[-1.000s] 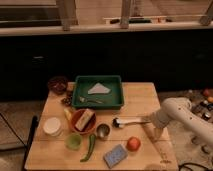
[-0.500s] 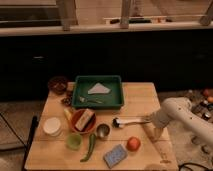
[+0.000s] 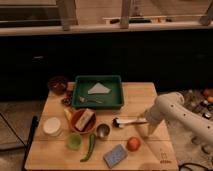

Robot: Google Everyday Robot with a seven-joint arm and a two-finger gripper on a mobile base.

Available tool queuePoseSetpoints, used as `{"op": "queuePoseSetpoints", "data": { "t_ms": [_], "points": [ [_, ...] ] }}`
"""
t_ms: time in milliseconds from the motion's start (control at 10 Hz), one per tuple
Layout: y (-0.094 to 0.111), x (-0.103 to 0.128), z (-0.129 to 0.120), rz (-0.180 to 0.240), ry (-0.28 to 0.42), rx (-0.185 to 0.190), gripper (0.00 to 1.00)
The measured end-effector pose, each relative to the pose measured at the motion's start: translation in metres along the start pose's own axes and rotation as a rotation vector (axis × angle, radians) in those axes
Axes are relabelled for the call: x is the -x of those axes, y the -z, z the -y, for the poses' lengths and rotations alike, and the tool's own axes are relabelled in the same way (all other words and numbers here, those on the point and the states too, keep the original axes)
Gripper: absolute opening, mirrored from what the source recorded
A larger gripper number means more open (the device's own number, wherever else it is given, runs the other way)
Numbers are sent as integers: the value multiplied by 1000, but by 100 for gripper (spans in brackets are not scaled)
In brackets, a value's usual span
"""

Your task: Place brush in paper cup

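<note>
On table (image 3: 145, 95): brush (image 3: 128, 121), dark round head, pale handle; claw (image 3: 143, 125) at handle end, grip unclear.

We see a white paper cup (image 3: 52, 126) with a cream inside, a white-handled, dark-headed brush (image 3: 129, 121), a green tray (image 3: 100, 105), a light-green cup (image 3: 74, 142), a blue sponge (image 3: 115, 155), an orange fruit (image 3: 133, 144) and a pale wooden table (image 3: 150, 95); the gripper (image 3: 144, 131) of the white arm (image 3: 175, 107) sits at the brush's handle end.
</note>
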Motion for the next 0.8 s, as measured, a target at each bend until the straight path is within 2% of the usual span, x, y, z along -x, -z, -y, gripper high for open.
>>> {"op": "queuePoseSetpoints", "data": {
  "t_ms": [200,300,800],
  "points": [
    [3,4,6,-2,21,3,77],
    [4,5,7,-4,25,5,80],
    [-6,2,15,-12,16,26,80]
  ]
}}
